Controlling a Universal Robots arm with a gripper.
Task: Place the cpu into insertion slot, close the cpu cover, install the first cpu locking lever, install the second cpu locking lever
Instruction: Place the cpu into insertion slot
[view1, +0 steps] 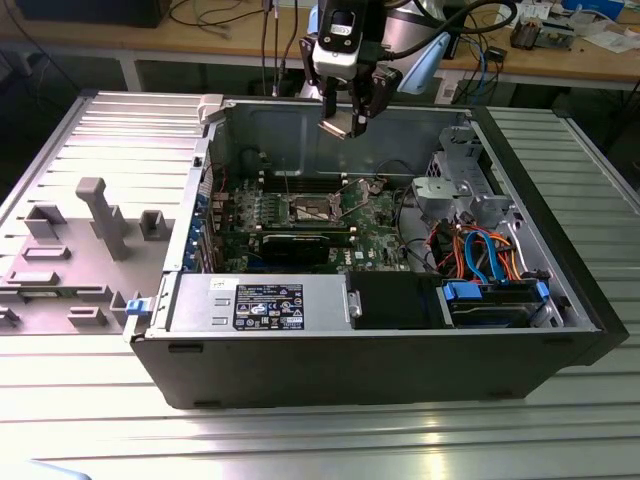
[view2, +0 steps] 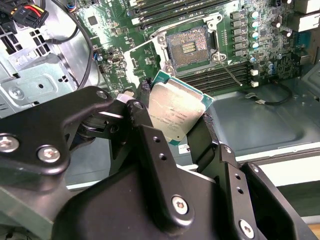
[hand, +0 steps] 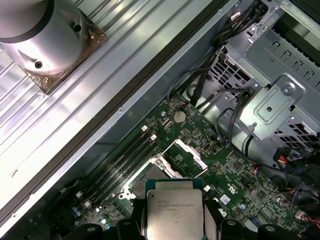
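Note:
My gripper (view1: 346, 112) hangs above the open computer case, shut on the cpu (view1: 339, 127), a small silver-topped square chip. In both wrist views the cpu (view2: 176, 111) (hand: 174, 209) sits clamped by its edges between the two black fingers (view2: 141, 117). The insertion slot (view1: 311, 209) (view2: 187, 46) lies bare on the green motherboard below, a dark square recess with a metal rim. The chip is well above it and apart from it. The cpu cover (view1: 363, 189) (hand: 186, 155) stands swung up beside the socket. A thin locking lever (view2: 230, 71) sticks out next to the slot.
The case's rear wall (view1: 290, 125) rises just behind the gripper. A metal drive cage (view1: 450, 190) with orange and blue cables stands on the exterior view's right. A labelled power supply (view1: 265, 303) lines the front. Memory slots (view2: 220, 75) flank the socket. A grey fixture (view1: 100, 215) lies outside the case.

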